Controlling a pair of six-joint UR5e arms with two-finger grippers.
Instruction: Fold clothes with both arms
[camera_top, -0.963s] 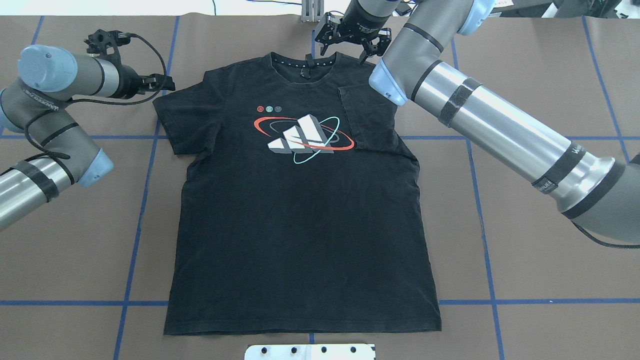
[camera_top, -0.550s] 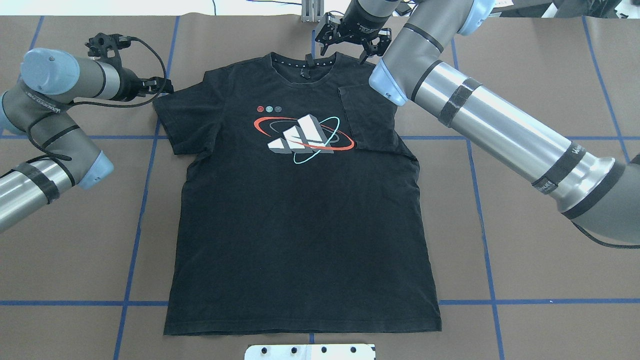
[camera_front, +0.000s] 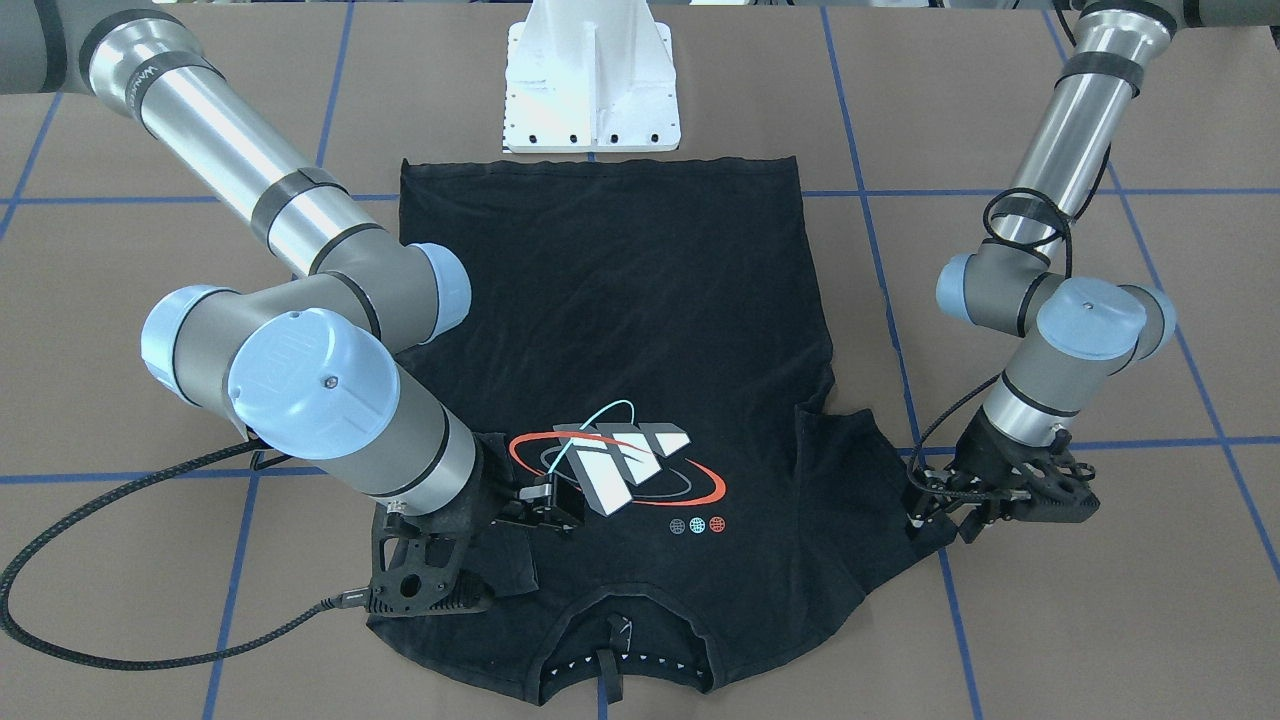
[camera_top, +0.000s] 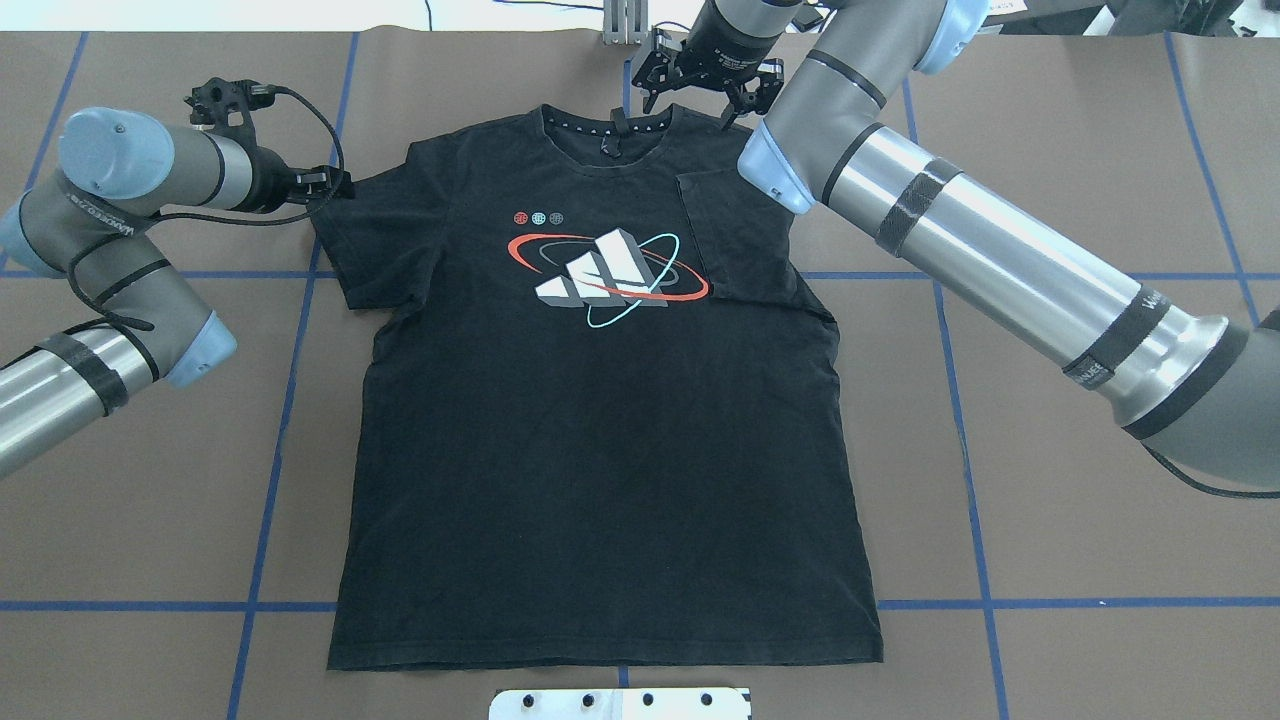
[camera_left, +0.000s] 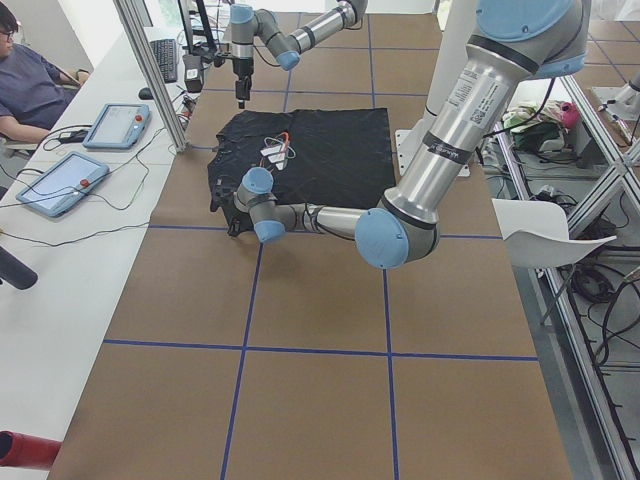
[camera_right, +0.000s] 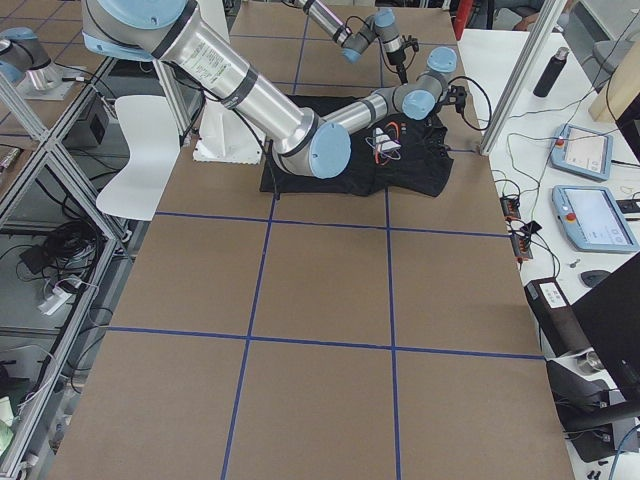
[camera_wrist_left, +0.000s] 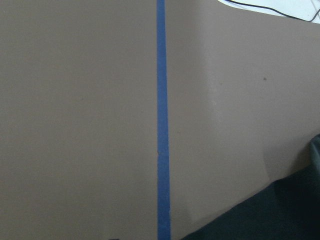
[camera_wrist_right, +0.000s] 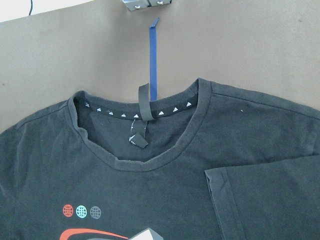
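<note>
- Overhead exterior: the black T-shirt (camera_top: 600, 450) lies flat on the matt brown table (camera_top: 1050, 560), print up, hem towards my base. Its chest print (camera_top: 600, 270) is white-grey blocks ringed by red and teal ovals. The right sleeve (camera_top: 745, 235) is folded in over the chest. My right gripper (camera_top: 697, 92) hovers at the collar (camera_top: 605, 135), jaws spread wide and holding nothing. My left gripper (camera_top: 328, 183) is at the left sleeve's edge.
- Exterior front-facing: the cloth is softly creased. My left gripper's tips meet the sleeve hem, but they are parted, not closed on it.
- Side views: the shirt is a small dark rectangle and the jaws are unreadable.
- Left wrist: a blue tape line (camera_wrist_left: 161, 120) runs down the table, with dark cloth at the lower right.
- Right wrist: a round ribbed collar, a black hanging loop (camera_wrist_right: 144, 102), three dots (camera_wrist_right: 80, 211) and the sleeve's stitched hem.
</note>
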